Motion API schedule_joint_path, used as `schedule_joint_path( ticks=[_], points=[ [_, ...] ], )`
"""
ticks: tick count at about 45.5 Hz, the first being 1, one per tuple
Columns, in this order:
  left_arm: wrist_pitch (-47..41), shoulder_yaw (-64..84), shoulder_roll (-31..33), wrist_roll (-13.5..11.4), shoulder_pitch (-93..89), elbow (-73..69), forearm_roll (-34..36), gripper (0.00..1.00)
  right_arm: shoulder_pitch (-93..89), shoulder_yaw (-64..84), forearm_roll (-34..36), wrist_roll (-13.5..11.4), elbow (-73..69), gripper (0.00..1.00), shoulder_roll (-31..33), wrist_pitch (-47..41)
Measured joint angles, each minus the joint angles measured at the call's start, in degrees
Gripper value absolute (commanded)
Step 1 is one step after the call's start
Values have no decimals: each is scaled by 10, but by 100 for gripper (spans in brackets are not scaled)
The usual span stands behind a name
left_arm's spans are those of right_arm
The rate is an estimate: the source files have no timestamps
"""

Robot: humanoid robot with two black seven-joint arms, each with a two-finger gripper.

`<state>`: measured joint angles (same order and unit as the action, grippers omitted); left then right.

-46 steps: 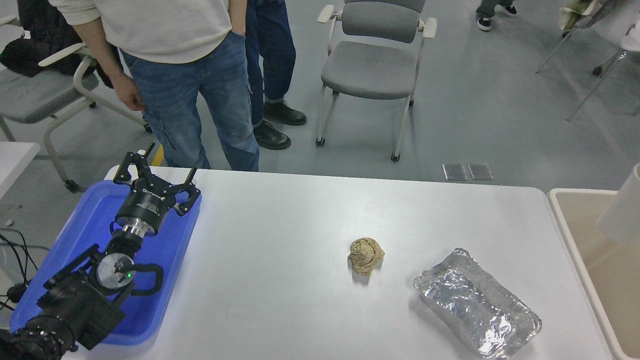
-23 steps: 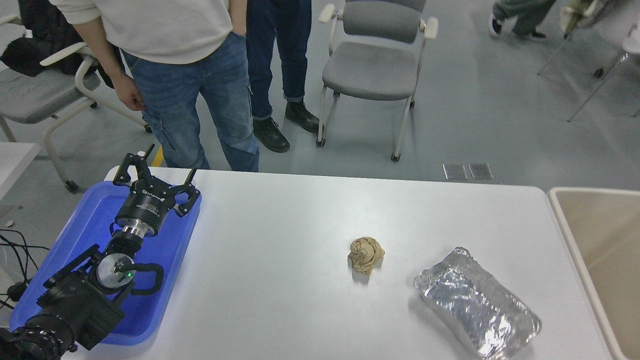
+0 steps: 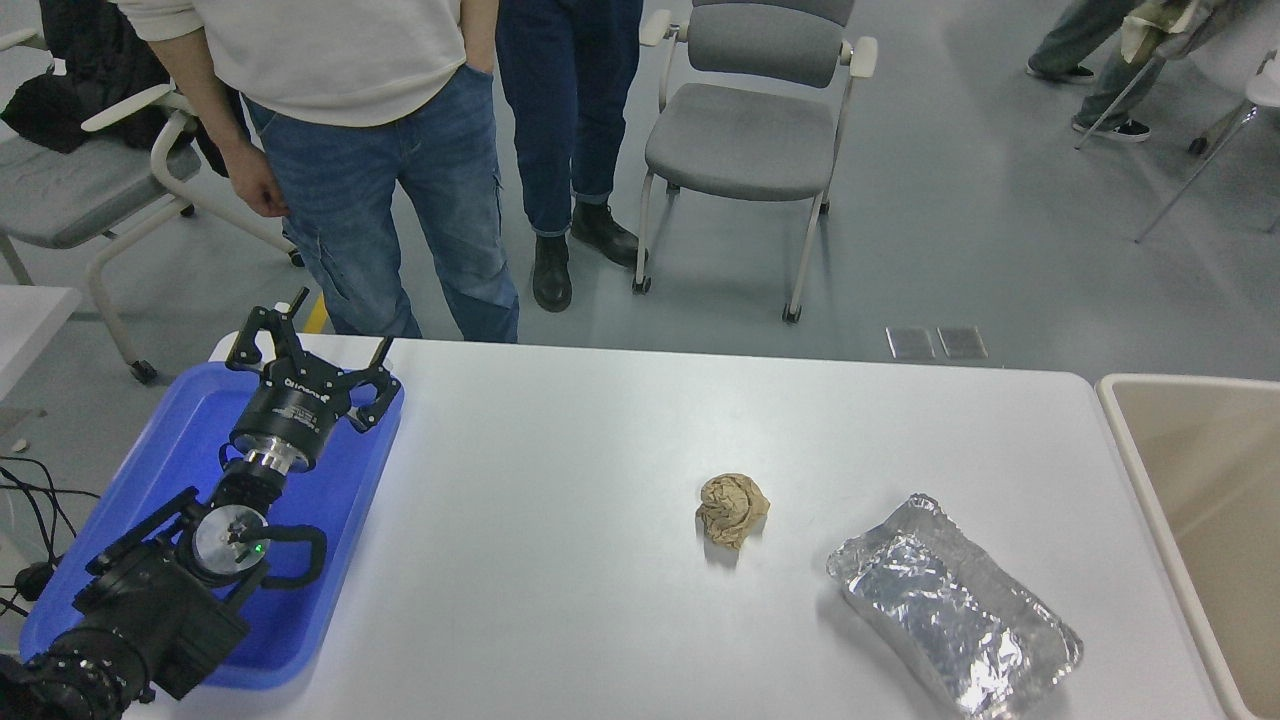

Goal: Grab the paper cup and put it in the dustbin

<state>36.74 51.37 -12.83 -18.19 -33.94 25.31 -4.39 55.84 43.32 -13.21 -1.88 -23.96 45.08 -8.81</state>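
I see no paper cup; the dustbin (image 3: 1195,480) sits off the surface's right edge, and my left pincer (image 3: 305,350) rests parked, spread wide, holding nothing.

I see the dustbin (image 3: 1190,470) cut off by the right edge, its floor out of sight. The foil tray (image 3: 950,610) and left arm (image 3: 130,610) clip the bottom edge.
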Motion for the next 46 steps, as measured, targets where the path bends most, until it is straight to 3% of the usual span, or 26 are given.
schedule_joint_path(
  ticks=[20,25,31,46],
  points=[
    [0,0,0,0,-1,0,0,100,-137,-66,1,-45,134,0,-103,35],
    [0,0,0,0,-1,0,0,100,-148,-69,-1,-52,142,34,-112,45],
    [0,0,0,0,-1,0,0,100,-155,-71,-4,-56,147,99,-115,54],
    [0,0,0,0,-1,0,0,100,-156,-85,-2,-59,139,100,-118,81]
  ],
)
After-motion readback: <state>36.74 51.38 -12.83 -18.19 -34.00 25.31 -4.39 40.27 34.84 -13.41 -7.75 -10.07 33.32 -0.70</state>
